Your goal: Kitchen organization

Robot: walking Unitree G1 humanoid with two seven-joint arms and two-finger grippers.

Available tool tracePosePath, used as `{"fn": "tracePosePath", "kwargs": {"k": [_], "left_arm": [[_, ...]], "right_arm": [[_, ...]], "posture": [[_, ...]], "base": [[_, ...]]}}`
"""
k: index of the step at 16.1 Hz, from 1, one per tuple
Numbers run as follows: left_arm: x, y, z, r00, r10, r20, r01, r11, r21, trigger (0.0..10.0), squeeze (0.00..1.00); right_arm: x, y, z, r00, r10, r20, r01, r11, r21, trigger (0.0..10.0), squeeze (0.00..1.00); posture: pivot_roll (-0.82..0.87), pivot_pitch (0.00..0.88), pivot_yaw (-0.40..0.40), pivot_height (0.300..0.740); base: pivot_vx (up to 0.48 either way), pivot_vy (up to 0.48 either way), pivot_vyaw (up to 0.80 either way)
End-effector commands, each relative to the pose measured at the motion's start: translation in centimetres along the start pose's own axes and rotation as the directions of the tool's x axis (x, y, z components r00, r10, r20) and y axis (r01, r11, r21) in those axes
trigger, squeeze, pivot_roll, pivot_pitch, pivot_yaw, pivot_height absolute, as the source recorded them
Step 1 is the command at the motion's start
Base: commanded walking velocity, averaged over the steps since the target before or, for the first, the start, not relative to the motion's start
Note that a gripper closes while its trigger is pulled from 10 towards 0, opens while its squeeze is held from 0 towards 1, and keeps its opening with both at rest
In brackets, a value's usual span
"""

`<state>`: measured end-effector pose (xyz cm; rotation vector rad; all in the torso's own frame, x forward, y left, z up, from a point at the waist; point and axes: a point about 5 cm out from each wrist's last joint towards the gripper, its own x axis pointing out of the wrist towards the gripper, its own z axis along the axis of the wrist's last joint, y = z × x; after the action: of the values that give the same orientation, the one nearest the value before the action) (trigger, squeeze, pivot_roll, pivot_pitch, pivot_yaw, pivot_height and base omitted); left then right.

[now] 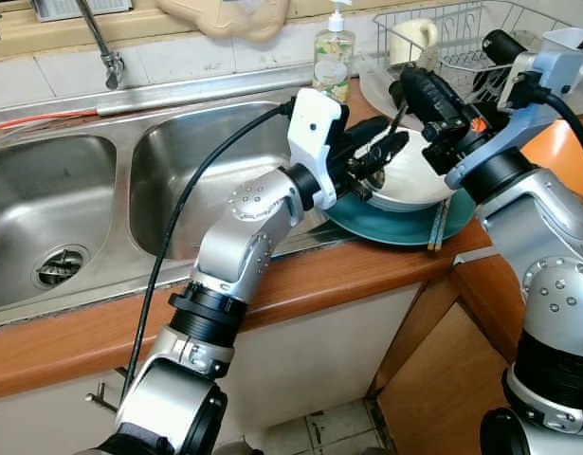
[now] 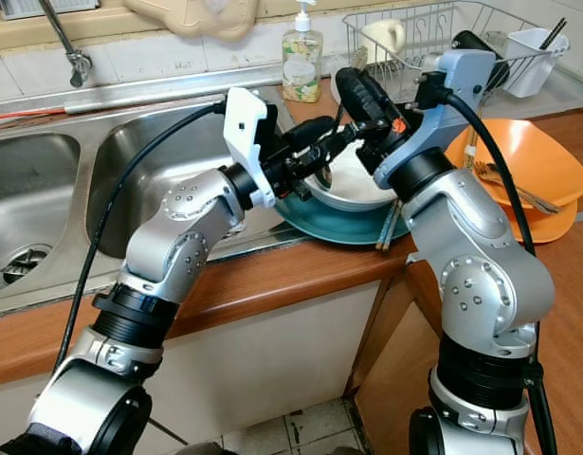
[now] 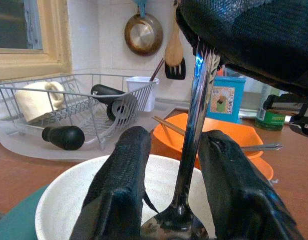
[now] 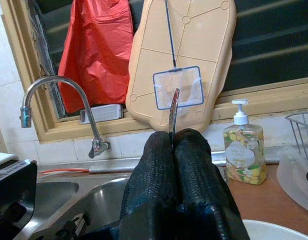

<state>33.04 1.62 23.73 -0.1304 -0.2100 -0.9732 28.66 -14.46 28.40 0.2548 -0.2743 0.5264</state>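
While the right gripper point(image 4: 173, 150) is pinching a slim steel spoon point(image 3: 193, 140) by its handle over the white bowl point(image 1: 414, 180), the left gripper's point(image 3: 166, 200) fingers are parting around its stem. At six o'clock, a teal plate point(image 1: 395, 226) is resting on the wooden surface point(image 1: 348, 270); racking appears undone.

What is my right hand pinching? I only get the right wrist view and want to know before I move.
Observer: A metal spoon. The right hand grips the top of its handle, and its scoop end is down in a white bowl.
Operator: And the left hand?
Observer: The left hand is open over the bowl, one finger on each side of the handle.
Operator: What's under the bowl?
Observer: A teal plate, on the counter beside the sink.
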Motion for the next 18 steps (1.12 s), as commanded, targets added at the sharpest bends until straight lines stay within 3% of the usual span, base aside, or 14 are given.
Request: {"fn": "tracePosePath", "kwargs": {"k": [1, 10, 11, 12, 13, 14, 15, 16, 17, 18], "left_arm": [[0.2, 0.2, 0.5, 1.0, -0.003, 0.005, 0.002, 1.0, 0.031, 0.0, 0.0], [0.2, 0.7, 1.3, 0.999, 0.028, 0.026, -0.029, 0.998, 0.058, 0.0, 0.0], [0.2, 0.8, 1.6, 0.999, 0.032, 0.037, -0.035, 0.997, 0.064, 0.0, 0.0], [0.2, 0.9, 1.8, 0.998, 0.034, 0.043, -0.037, 0.997, 0.066, 0.0, 0.0], [0.1, 1.0, 2.0, 0.998, 0.036, 0.049, -0.04, 0.997, 0.069, 0.0, 0.0], [0.1, 1.5, 3.2, 0.996, 0.049, 0.079, -0.056, 0.995, 0.088, 0.0, 0.0], [0.1, 1.8, 3.7, 0.994, 0.059, 0.09, -0.069, 0.992, 0.102, 0.0, 0.0], [0.0, 2.2, 4.1, 0.993, 0.073, 0.093, -0.084, 0.99, 0.114, 0.0, 0.0], [-0.3, 2.9, 4.5, 0.991, 0.096, 0.094, -0.108, 0.985, 0.136, 0.0, 0.0], [-1.0, 4.2, 5.2, 0.983, 0.154, 0.098, -0.169, 0.97, 0.172, 0.0, 0.0]], "right_arm": [[0.3, 0.5, 0.5, 0.999, 0.025, 0.029, -0.025, 1.0, -0.003, 0.0, 0.0], [0.6, 0.7, 0.8, 0.999, 0.038, 0.036, -0.038, 0.999, -0.019, 0.0, 0.0], [0.6, 0.8, 0.8, 0.998, 0.045, 0.033, -0.044, 0.999, -0.026, 2.4, 0.0], [0.6, 0.9, 0.8, 0.998, 0.049, 0.03, -0.048, 0.998, -0.031, 2.4, 0.0], [0.6, 0.9, 0.8, 0.998, 0.048, 0.028, -0.047, 0.998, -0.037, 10.0, 0.0], [0.6, 1.0, 1.0, 0.998, 0.044, 0.037, -0.043, 0.998, -0.036, 10.0, 0.61], [0.7, 1.0, 1.1, 0.998, 0.044, 0.047, -0.043, 0.999, -0.03, 10.0, 1.0], [0.7, 1.0, 1.3, 0.998, 0.044, 0.055, -0.042, 0.999, -0.032, 10.0, 1.0], [0.7, 1.0, 1.4, 0.997, 0.045, 0.06, -0.043, 0.998, -0.041, 10.0, 0.68], [0.5, 1.0, 1.5, 0.998, 0.046, 0.053, -0.043, 0.998, -0.051, 10.0, 0.0]], "posture": [[-0.11, 0.0, 0.07, 0.74], [-0.11, 0.0, 0.068, 0.74], [-0.11, 0.0, 0.068, 0.74], [-0.11, 0.0, 0.068, 0.74], [-0.11, 0.0, 0.069, 0.74], [-0.1, 0.0, 0.067, 0.74], [-0.1, 0.0, 0.068, 0.74], [-0.1, 0.0, 0.068, 0.74], [-0.1, 0.0, 0.067, 0.74], [-0.1, 0.0, 0.067, 0.74]], "base": [[0.0, 0.0, 0.0], [0.0, 0.0, 0.0], [0.0, 0.0, 0.0], [0.0, 0.0, 0.0], [0.0, 0.0, 0.0], [0.0, 0.0, 0.0], [0.0, 0.0, 0.0], [0.0, 0.0, 0.0], [0.0, 0.0, 0.0], [0.0, 0.0, 0.0]]}}
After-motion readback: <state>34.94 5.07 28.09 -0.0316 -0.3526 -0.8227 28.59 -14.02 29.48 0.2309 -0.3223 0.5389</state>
